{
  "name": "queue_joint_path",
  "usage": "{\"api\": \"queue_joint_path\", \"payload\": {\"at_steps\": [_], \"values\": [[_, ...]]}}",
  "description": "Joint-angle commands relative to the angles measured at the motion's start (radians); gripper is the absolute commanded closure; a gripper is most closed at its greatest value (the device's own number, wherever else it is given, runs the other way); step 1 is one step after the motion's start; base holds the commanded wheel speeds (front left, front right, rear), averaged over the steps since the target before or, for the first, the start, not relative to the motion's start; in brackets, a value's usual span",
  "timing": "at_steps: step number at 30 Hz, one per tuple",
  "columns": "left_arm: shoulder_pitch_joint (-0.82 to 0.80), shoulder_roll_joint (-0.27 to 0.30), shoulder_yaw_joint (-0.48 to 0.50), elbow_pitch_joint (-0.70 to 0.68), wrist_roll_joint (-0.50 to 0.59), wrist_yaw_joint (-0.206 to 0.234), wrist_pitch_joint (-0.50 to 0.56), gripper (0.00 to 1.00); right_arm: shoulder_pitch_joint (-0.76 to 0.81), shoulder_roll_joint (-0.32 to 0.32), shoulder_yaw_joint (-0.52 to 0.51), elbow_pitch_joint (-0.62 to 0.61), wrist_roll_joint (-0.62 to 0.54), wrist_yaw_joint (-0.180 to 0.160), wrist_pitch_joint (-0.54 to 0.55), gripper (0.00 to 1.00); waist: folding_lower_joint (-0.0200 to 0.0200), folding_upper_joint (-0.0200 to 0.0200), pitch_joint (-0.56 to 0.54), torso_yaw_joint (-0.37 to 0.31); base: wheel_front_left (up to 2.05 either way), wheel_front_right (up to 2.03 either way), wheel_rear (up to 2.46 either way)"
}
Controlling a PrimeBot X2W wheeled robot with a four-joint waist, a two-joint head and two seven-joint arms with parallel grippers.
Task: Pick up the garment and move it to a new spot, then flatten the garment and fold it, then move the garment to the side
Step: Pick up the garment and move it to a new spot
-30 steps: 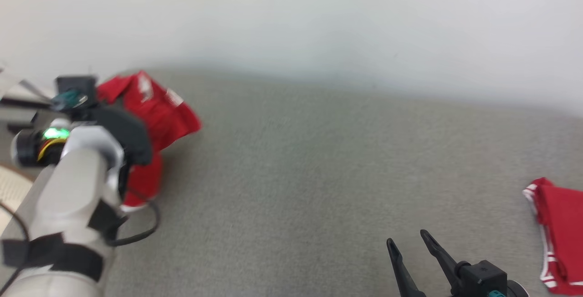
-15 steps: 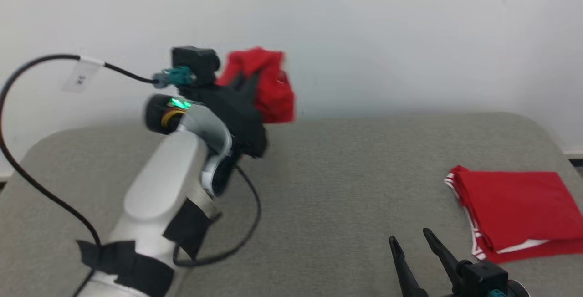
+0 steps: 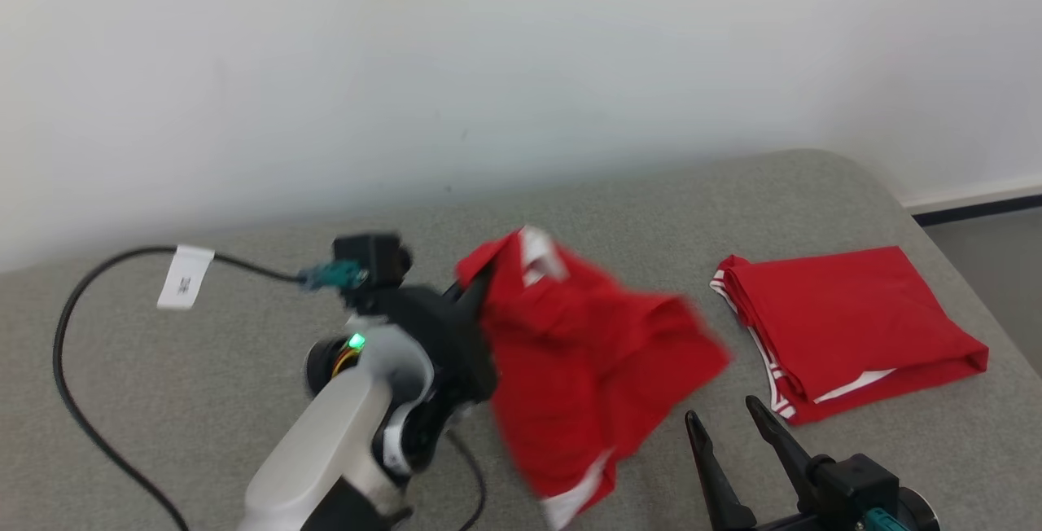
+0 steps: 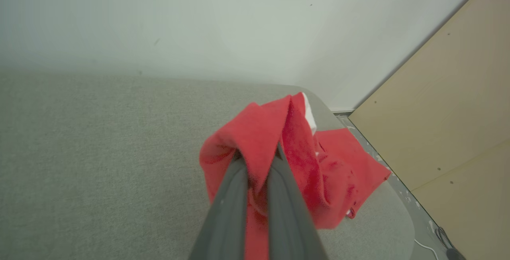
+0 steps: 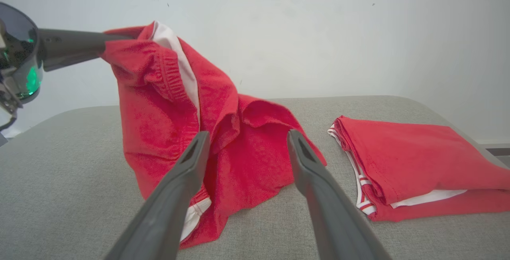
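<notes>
The left gripper (image 3: 476, 296) is clamped shut on the waistband of the red shorts (image 3: 594, 368), which hang from its fingertips and spread to its right. In the right wrist view their white-trimmed hem (image 5: 195, 216) reaches the grey padded surface (image 3: 203, 335). The right gripper (image 3: 723, 417) stands wide open and empty, with the shorts just ahead of its fingers (image 5: 187, 164). A folded red garment (image 3: 847, 319) lies to its right, near the pad's rounded corner. Bare pad stretches left of the left gripper. A white tag (image 3: 186, 274) on the cable (image 3: 73, 327) carries a code too small to read. Half a second ago the shorts were bunched high against the wall; now they are lower and fanned out.
</notes>
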Motion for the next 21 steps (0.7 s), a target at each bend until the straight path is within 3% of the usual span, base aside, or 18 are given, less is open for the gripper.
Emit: {"api": "queue_joint_path", "payload": {"at_steps": [1, 2, 3, 7, 14, 21], "values": [[0.039, 0.021, 0.013, 0.056, 0.005, 0.027, -0.012, 1.00, -0.015, 0.002, 0.007, 0.005, 0.004, -0.003, -0.004, 0.00, 0.0000, 0.0000, 0.026, -0.027, 0.00, 0.00, 0.00], [0.053, 0.027, 0.012, 0.087, 0.009, 0.034, -0.019, 1.00, -0.019, 0.002, 0.011, 0.006, 0.005, -0.003, -0.004, 0.00, 0.0000, 0.0000, 0.030, -0.032, 0.00, 0.00, 0.00], [0.059, 0.034, 0.011, 0.117, 0.021, 0.034, -0.039, 0.00, -0.023, 0.002, 0.014, 0.007, 0.005, -0.003, -0.005, 0.00, 0.0000, 0.0000, 0.034, -0.036, 0.00, 0.00, 0.00], [0.077, 0.068, 0.031, 0.267, 0.056, 0.062, -0.169, 0.00, -0.031, 0.001, 0.013, 0.008, 0.008, -0.003, -0.004, 0.00, 0.0000, 0.0000, 0.043, -0.041, 0.00, 0.00, 0.00], [0.051, 0.084, 0.018, 0.337, 0.111, 0.089, -0.292, 0.00, -0.020, 0.001, 0.004, 0.016, 0.012, -0.003, -0.004, 0.00, 0.0000, 0.0000, 0.031, -0.004, 0.00, 0.00, 0.00], [0.122, 0.071, -0.032, 0.258, 0.120, -0.005, -0.326, 0.00, -0.016, 0.001, 0.013, 0.029, 0.031, -0.003, -0.015, 0.00, 0.0000, 0.0000, 0.002, 0.038, 0.00, 0.00, 0.00]]}}
